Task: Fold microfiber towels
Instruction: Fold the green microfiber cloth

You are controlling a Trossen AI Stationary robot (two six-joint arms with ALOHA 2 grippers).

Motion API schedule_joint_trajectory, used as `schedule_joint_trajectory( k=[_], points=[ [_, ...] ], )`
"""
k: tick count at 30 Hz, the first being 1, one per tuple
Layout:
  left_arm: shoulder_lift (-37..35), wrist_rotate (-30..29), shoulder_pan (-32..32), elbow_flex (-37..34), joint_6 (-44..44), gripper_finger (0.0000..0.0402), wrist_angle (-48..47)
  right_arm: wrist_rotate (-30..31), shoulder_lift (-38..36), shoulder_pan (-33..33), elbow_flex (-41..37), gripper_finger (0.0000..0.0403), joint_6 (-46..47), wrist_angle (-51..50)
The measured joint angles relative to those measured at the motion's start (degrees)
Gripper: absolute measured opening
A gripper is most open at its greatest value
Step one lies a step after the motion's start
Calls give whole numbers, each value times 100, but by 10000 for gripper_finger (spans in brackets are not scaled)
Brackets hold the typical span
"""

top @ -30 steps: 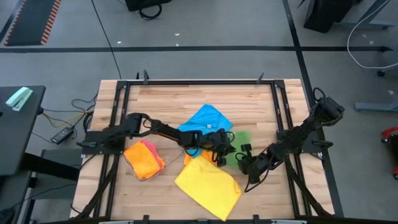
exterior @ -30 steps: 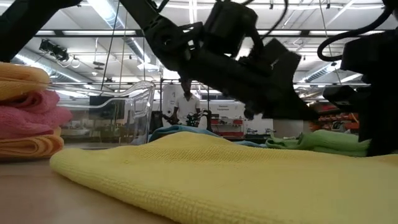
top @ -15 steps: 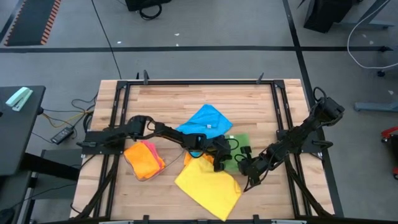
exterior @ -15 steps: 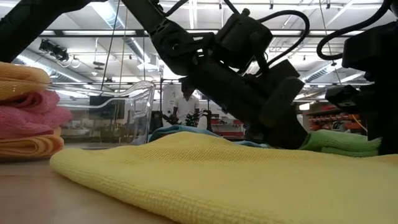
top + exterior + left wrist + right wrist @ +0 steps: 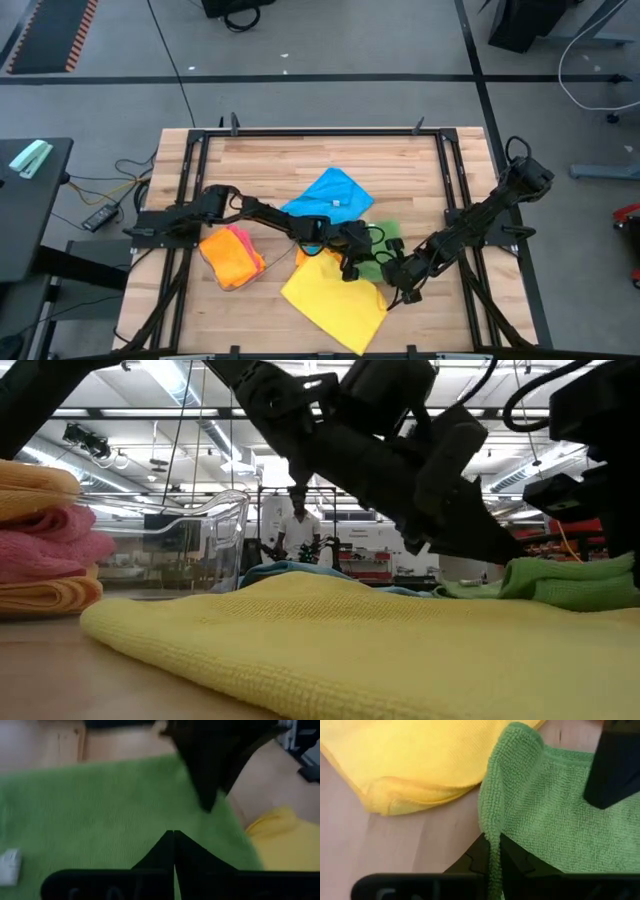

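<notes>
A green microfiber towel (image 5: 376, 264) lies between my two grippers near the table's middle, beside a yellow towel (image 5: 335, 300) spread toward the near edge. My left gripper (image 5: 352, 268) is shut with its tips just above the green towel (image 5: 100, 810). My right gripper (image 5: 393, 283) is shut on the towel's edge (image 5: 545, 805). A blue towel (image 5: 330, 192) lies farther back. Folded orange and pink towels (image 5: 232, 257) are stacked at the left. My left gripper hovers over the green towel's top surface (image 5: 150, 827) with its two shut fingers, slanting down from the table's left. My right gripper pinches the green towel's hemmed edge (image 5: 493, 851) near a corner, between its two fingers, from above. That edge is raised off the table (image 5: 525, 568); the rest lies flat.
A clear plastic tray (image 5: 200, 540) stands behind the towels. The black frame (image 5: 190, 190) runs along the table's sides and far edge. Bare wood (image 5: 250, 165) shows at the back left. A person (image 5: 297, 520) stands far off in the room.
My left gripper has moved a little toward the near edge, still above the green towel, and its fingers have shut. My right gripper has risen, and the green towel's pinched edge has lifted into a small peak while the rest stayed down.
</notes>
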Motion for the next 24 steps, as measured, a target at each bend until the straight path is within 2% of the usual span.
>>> schedule_joint_trajectory(
  k=[3, 8, 12, 16, 19, 22, 24],
  points=[
    [76, -59, -56, -11, -235, 7, 84, -65, 0, 0, 96, 37, 147, -100],
    [309, -638, -209, -300, -472, 14, 587, -109, 0, 0, 130, 37, 202, -100],
    [398, -601, -196, -400, -787, 10, 793, -107, -1, 0, 130, 37, 209, -78],
    [392, -521, -246, -435, -688, 6, 1161, -109, -2, 0, 130, 37, 236, -76],
    [330, -991, -287, -427, -467, 16, 1771, -105, -4, 0, 130, 37, 298, -67],
    [397, -1586, -289, -408, -631, 31, 2176, -77, -4, 0, 130, 37, 305, 8],
    [523, -1667, -262, -430, -829, 36, 2236, -18, -7, 0, 129, 37, 282, 17]
  ],
)
